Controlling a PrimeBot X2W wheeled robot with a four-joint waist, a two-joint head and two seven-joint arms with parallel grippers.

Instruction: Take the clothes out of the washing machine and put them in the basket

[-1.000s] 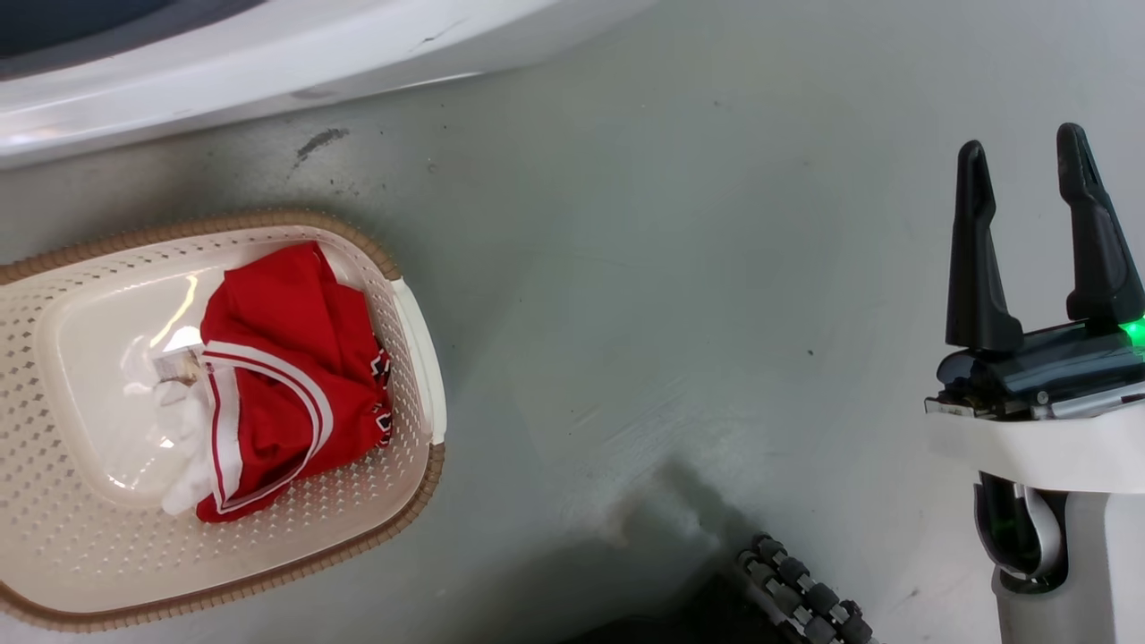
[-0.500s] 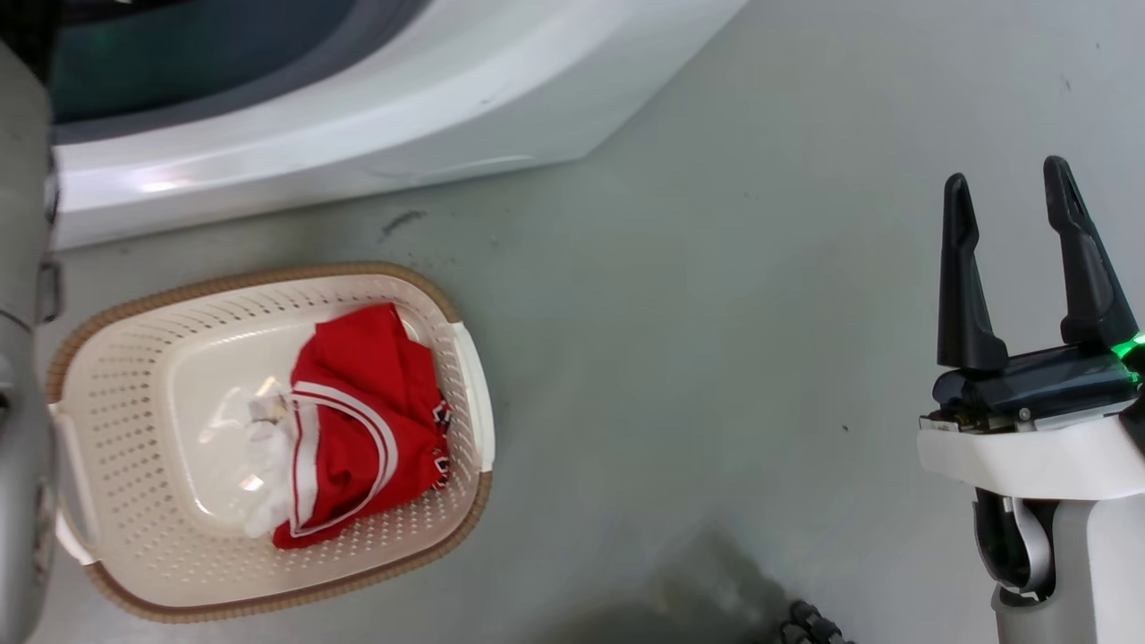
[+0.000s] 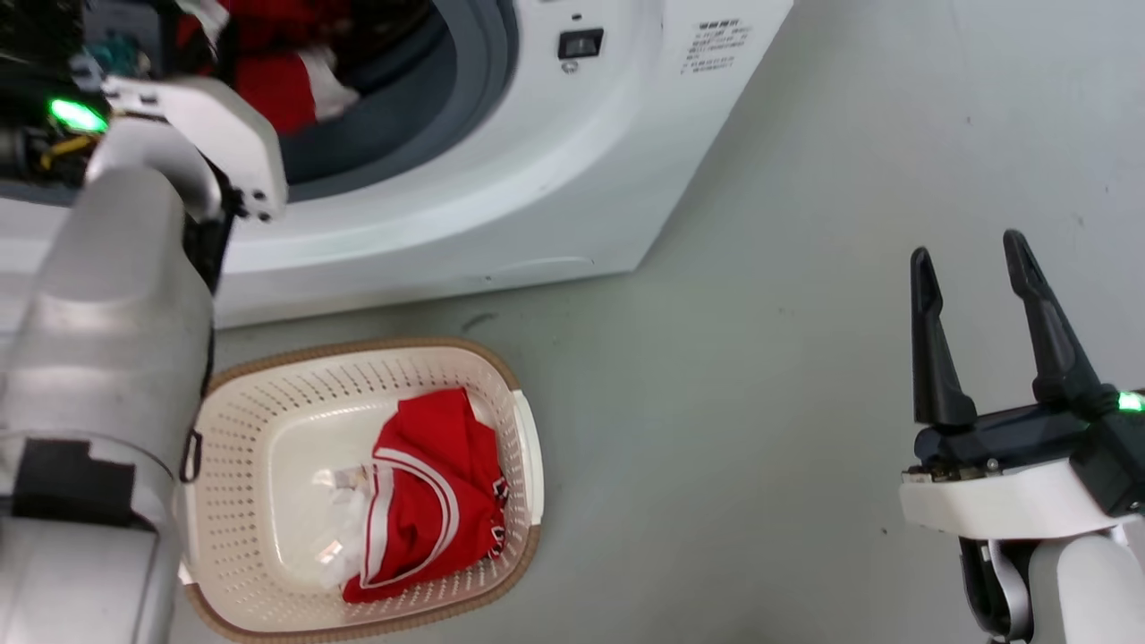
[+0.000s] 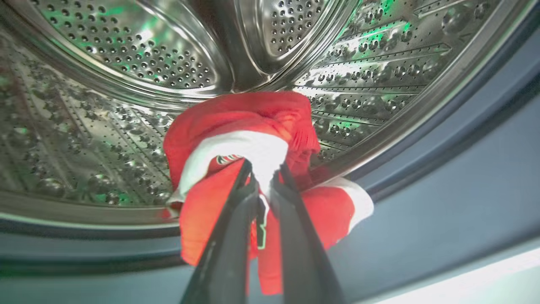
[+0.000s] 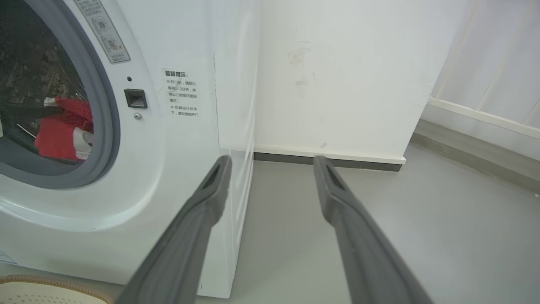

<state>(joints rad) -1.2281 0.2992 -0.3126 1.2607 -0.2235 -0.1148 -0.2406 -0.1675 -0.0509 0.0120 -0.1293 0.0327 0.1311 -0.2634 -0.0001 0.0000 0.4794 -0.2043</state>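
The left gripper (image 4: 261,171) had its fingers pinched on a red and white garment (image 4: 236,120) at the mouth of the washing machine (image 3: 555,179). The right gripper (image 3: 969,250) held its fingers wide and empty over the floor (image 3: 760,402). A second garment (image 3: 420,501), also red, lay in the basket (image 3: 530,447) before the machine.

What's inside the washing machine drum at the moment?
A red garment with white panels sits near the mouth of the drum, pinched by the left gripper. Around it the visible steel wall is bare. What lies behind the garment is covered.
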